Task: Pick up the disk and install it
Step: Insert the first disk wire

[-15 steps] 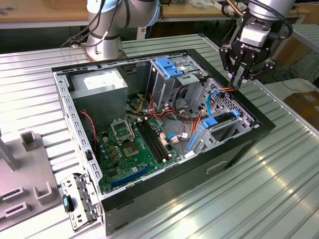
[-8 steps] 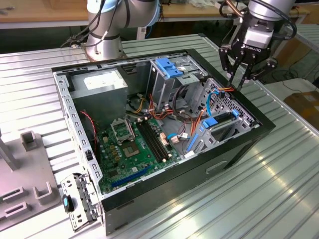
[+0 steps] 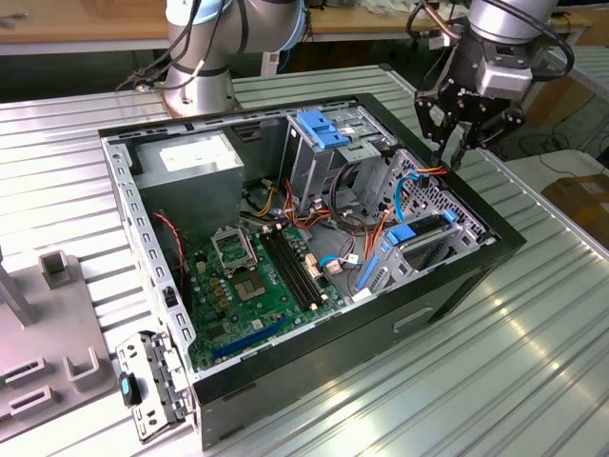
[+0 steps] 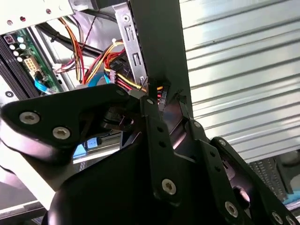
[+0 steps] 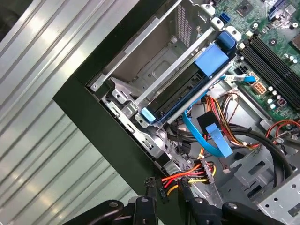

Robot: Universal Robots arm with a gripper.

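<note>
The disk (image 5: pixel 182 96) is being held in the metal cage (image 5: pixel 154 70). A power connector (image 4: pixel 162 96) is seemingly between the claw's open fingers; it should be kept straight, with the wires unstrained.

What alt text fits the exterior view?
An arm's claw hangs by red and yellow wires over an open computer case, at the exterior view's right. Below it, the blue-railed disk sits in a cage; the motherboard lies exposed.

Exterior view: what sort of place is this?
Probably a robotics lab or test workshop: an opened desktop computer case lies on a ribbed metal table, a robot arm stands on that table, and a wooden workbench runs behind.
</note>
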